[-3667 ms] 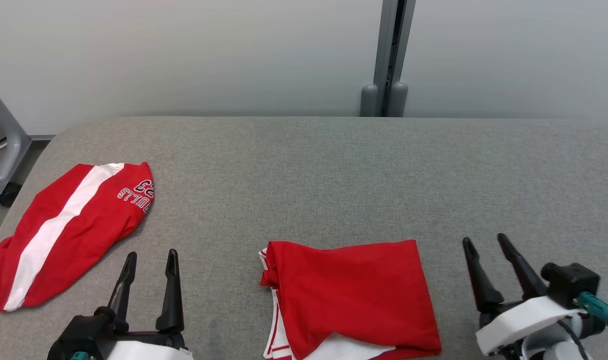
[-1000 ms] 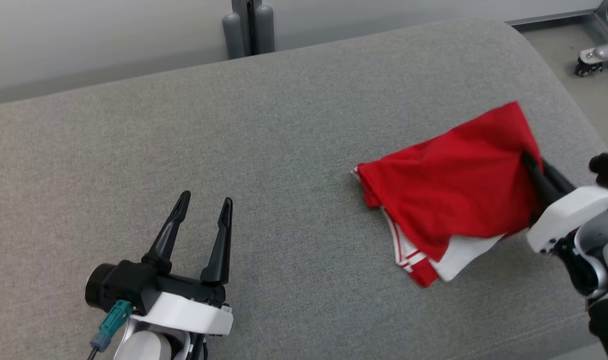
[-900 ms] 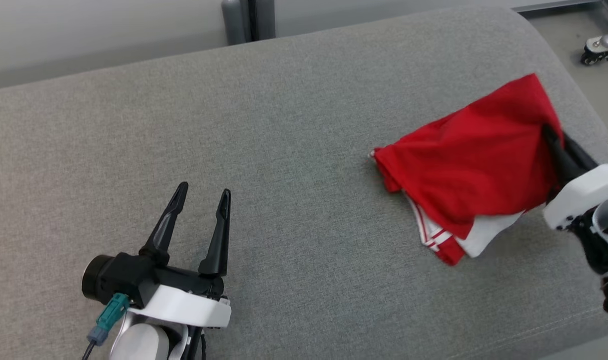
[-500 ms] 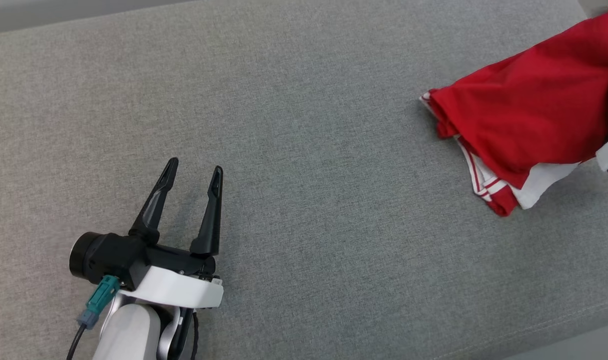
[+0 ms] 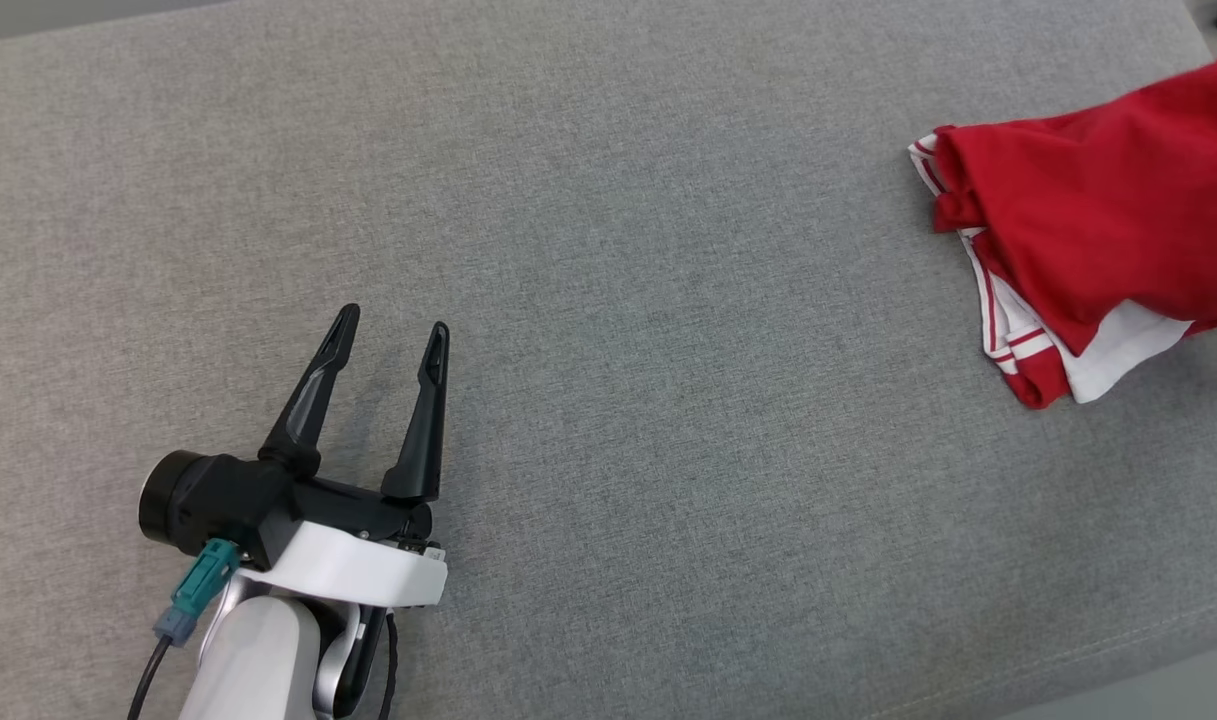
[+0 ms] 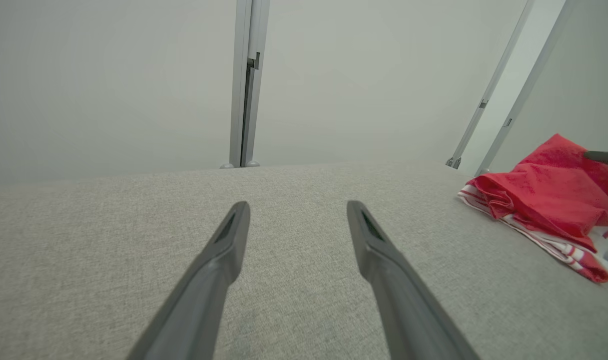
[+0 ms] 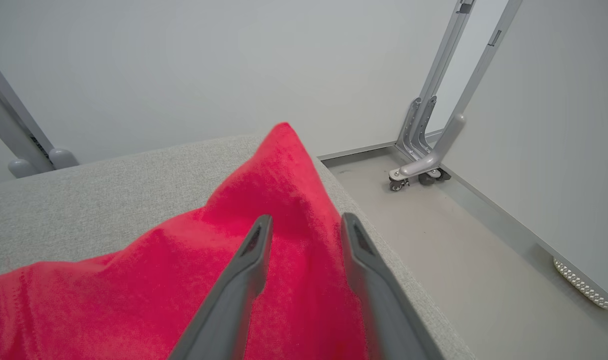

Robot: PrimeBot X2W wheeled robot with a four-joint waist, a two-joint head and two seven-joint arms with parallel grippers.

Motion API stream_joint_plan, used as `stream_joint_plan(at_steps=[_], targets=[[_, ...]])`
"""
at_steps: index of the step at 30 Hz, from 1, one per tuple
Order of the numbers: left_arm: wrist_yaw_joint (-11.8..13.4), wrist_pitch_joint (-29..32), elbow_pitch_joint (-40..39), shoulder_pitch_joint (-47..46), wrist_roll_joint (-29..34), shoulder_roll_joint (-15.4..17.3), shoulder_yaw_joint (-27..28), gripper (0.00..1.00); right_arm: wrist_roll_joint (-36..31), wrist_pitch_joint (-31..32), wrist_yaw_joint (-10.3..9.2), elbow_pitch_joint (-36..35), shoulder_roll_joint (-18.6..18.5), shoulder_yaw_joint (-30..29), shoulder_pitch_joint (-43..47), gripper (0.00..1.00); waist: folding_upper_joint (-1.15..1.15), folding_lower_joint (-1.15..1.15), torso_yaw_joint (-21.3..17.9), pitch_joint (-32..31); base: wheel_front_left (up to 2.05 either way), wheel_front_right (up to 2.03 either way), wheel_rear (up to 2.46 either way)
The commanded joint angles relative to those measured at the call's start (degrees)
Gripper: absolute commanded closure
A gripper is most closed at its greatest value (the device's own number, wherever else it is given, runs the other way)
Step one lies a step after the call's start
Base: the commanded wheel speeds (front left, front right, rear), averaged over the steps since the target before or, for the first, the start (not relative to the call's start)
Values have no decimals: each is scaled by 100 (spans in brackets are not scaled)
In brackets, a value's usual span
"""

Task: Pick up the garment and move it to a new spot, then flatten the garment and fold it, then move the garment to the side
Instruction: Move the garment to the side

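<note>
grey bench [image 5: 608, 150], folded garment [image 5: 1098, 220] at its right edge: i judge this the final move aside. my right jaws straddle it part-open, grip i cannot tell; left jaws gape empty. next, release cleanly.

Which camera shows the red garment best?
Head view: the garment from above, folds and striped edge clear, right side cut off. Left wrist view shows it small, side-on. Right wrist view shows red cloth in the right gripper.

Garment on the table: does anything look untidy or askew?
The garment lies skewed near the table's right end, white striped layers sticking out below the red top, one corner peaked up in the right gripper.
</note>
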Motion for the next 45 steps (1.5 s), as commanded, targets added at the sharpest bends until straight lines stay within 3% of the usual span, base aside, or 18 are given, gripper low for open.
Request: stream_joint_plan(at_steps=[1,10,19,26,35,45], targets=[[-2,-8,10,-112,-27,24,2,0,-78,-76,-1,67,2,-2,-64,0,0,0,20,-28,0,0,0],[98,-8,-14,134,-222,23,-17,0,-364,-322,-1,-201,149,20,146,0,0,0,210,-532,0,0,0],[253,-8,-57,457,-415,22,15,0,-359,-331,-1,-1706,445,207,1008,0,0,0,578,-1220,0,0,0],[346,-8,-93,879,-519,21,204,0,74,-333,-1,-3167,485,539,2317,0,0,0,1069,-1877,0,0,0],[378,-8,-64,1274,-483,19,439,0,368,-327,0,-4064,614,513,3681,0,0,0,1547,-2317,0,0,0],[419,-8,124,1492,-411,23,637,0,135,-332,0,-4652,1085,185,4604,0,0,0,1645,-2398,0,0,0]])
